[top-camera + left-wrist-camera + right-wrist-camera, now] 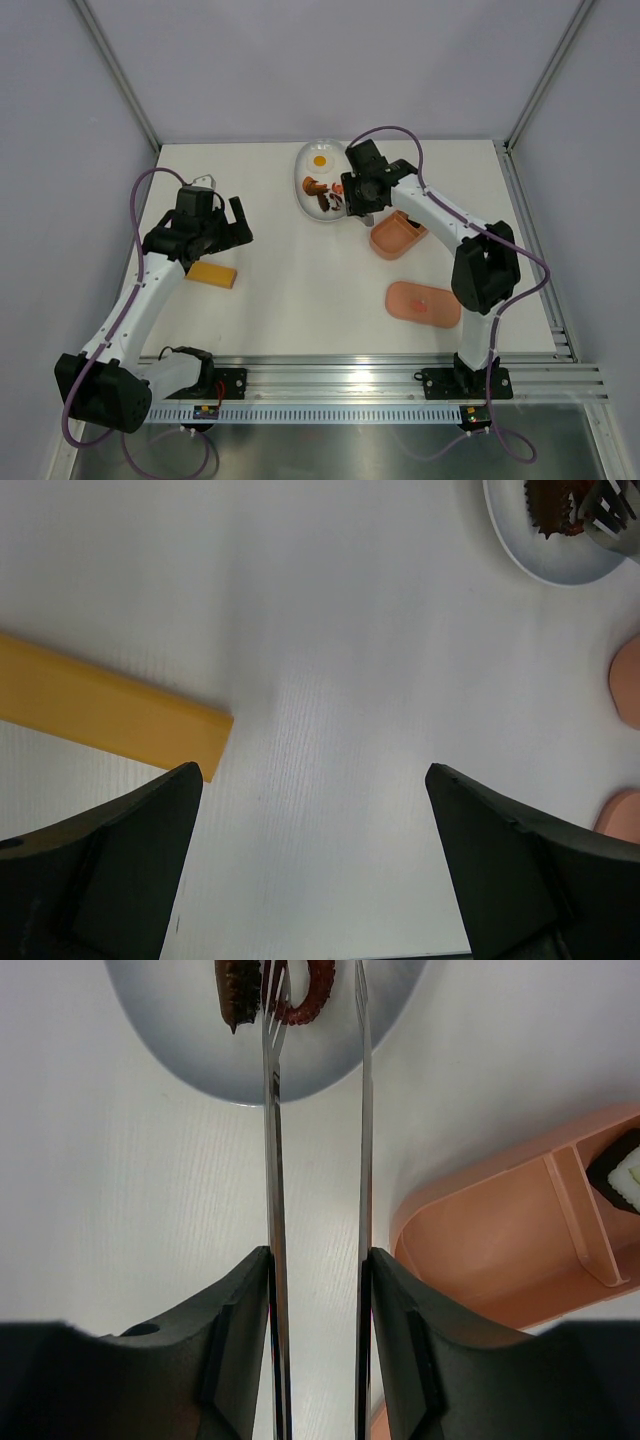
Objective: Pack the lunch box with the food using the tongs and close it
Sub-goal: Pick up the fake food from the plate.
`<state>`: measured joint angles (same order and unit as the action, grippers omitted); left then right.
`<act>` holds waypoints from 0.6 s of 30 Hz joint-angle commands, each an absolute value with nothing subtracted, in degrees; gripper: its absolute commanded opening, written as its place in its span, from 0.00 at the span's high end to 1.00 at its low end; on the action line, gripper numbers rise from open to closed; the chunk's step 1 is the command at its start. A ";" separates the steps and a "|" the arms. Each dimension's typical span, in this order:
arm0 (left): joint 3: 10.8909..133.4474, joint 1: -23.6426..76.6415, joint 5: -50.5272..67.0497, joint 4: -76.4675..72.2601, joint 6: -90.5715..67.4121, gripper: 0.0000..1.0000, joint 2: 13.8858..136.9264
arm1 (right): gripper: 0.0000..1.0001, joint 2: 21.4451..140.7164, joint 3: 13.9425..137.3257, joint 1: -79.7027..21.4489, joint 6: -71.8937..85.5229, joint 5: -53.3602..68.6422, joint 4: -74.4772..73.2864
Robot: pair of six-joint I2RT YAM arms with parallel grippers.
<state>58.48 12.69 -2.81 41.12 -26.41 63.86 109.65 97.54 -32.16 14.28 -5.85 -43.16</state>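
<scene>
My right gripper (318,1260) is shut on the thin silver tongs (272,1160), one arm pressed against each finger, the arms standing apart. The tong tips reach over the white dish (180,1030) on either side of a curled reddish-brown food piece (310,1000), with a dark brown piece (236,990) just to the left. The pink lunch box (395,236) lies right of the dish with a black-and-white piece (625,1172) in one compartment. Its lid (423,304) rests nearer the arm bases. A fried egg (320,160) lies at the dish's far end. My left gripper (312,780) hangs open over bare table.
A yellow-orange block (211,275) lies on the table just below and left of the left gripper. The table's rails run along the near and right edges.
</scene>
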 commanded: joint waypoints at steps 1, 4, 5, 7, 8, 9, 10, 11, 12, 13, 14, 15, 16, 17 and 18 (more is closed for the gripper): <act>57.92 12.83 -2.81 40.08 -26.54 0.01 62.58 | 0.50 110.65 99.58 -32.78 13.54 -4.13 -42.80; 57.92 12.83 -2.90 40.34 -26.54 0.01 62.49 | 0.50 111.71 100.19 -32.70 12.92 -3.52 -42.89; 57.92 12.83 -2.99 40.34 -26.37 0.01 62.40 | 0.50 111.97 100.37 -32.70 12.66 -3.60 -42.98; 57.92 12.83 -3.25 40.43 -26.28 0.01 62.23 | 0.50 112.76 101.16 -32.70 12.22 -3.87 -43.33; 57.92 12.83 -3.34 40.52 -26.28 0.01 62.23 | 0.50 113.02 101.42 -32.70 12.13 -3.95 -43.33; 57.83 12.92 -3.34 40.60 -26.37 0.01 62.14 | 0.50 113.38 101.77 -32.78 11.95 -3.87 -43.42; 57.75 12.83 -3.34 40.43 -26.37 0.01 62.05 | 0.50 113.73 102.13 -32.70 11.95 -3.95 -43.24; 57.74 12.83 -3.34 40.52 -26.37 0.01 62.05 | 0.50 113.73 102.13 -32.70 11.87 -3.87 -43.33; 57.74 12.83 -3.34 40.52 -26.37 0.01 61.96 | 0.51 114.17 102.65 -32.70 11.78 -3.87 -43.33; 57.74 12.83 -3.34 40.52 -26.37 0.01 61.88 | 0.51 114.26 102.83 -32.70 11.60 -3.95 -43.50; 57.66 12.92 -3.34 40.60 -26.28 0.01 61.79 | 0.51 114.43 103.09 -32.70 11.43 -4.39 -43.51; 57.74 12.83 -3.34 40.61 -26.28 0.01 61.79 | 0.51 114.78 103.79 -32.78 11.16 -4.66 -43.94; 57.74 12.92 -3.43 40.61 -26.28 0.01 61.70 | 0.52 114.96 104.06 -32.70 10.99 -4.83 -44.03; 57.74 12.92 -3.51 40.69 -26.28 0.01 61.70 | 0.52 115.05 104.32 -32.78 10.81 -5.09 -44.12; 57.74 12.83 -3.60 40.61 -26.19 0.01 61.70 | 0.53 115.31 104.67 -32.70 10.81 -5.01 -44.21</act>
